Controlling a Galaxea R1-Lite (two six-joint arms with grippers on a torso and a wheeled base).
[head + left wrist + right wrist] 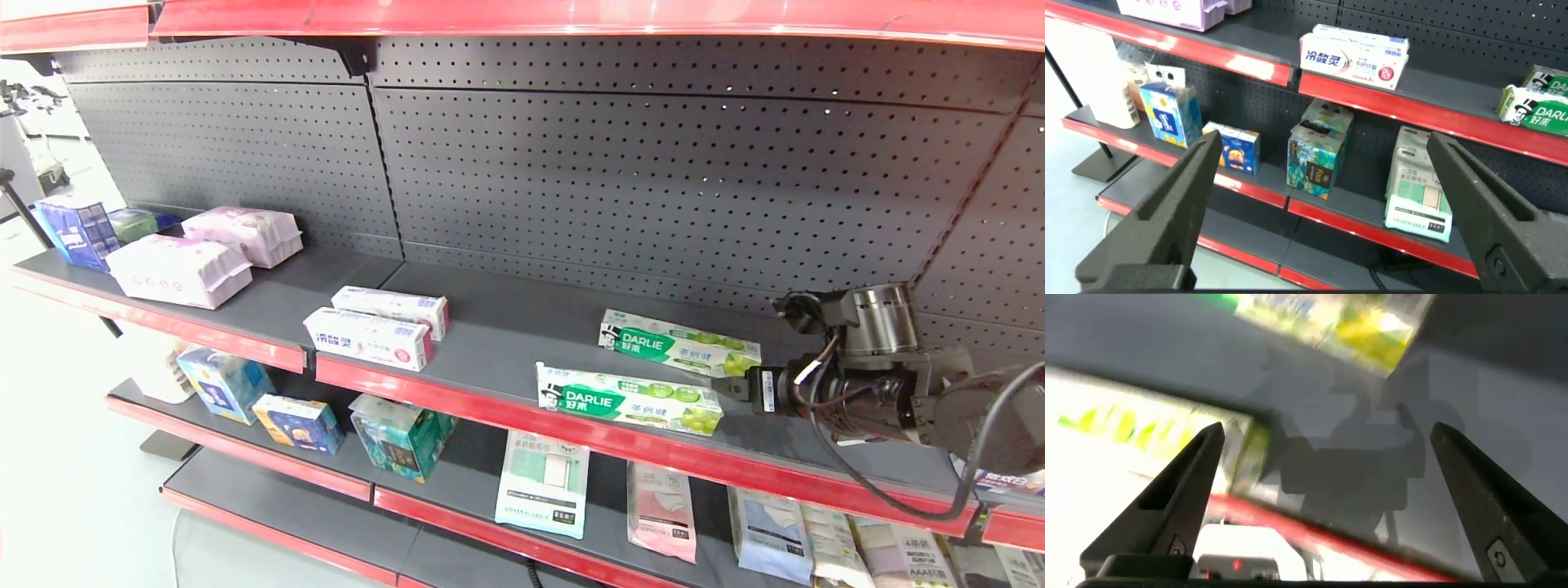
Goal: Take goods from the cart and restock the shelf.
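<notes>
step: green toothpaste box shelved, likely | right gripper spread wide, empty (left gripper too) | next: fetch from cart

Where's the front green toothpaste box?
Head view: the front green toothpaste box lies at the front edge of the grey shelf, just left of the right gripper.

Shop: red-edged shelves of packaged goods

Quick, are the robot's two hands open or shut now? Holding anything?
Left gripper: jaws open, holding nothing.
Right gripper: jaws open, holding nothing, near the front green cardboard toothpaste box.
</notes>
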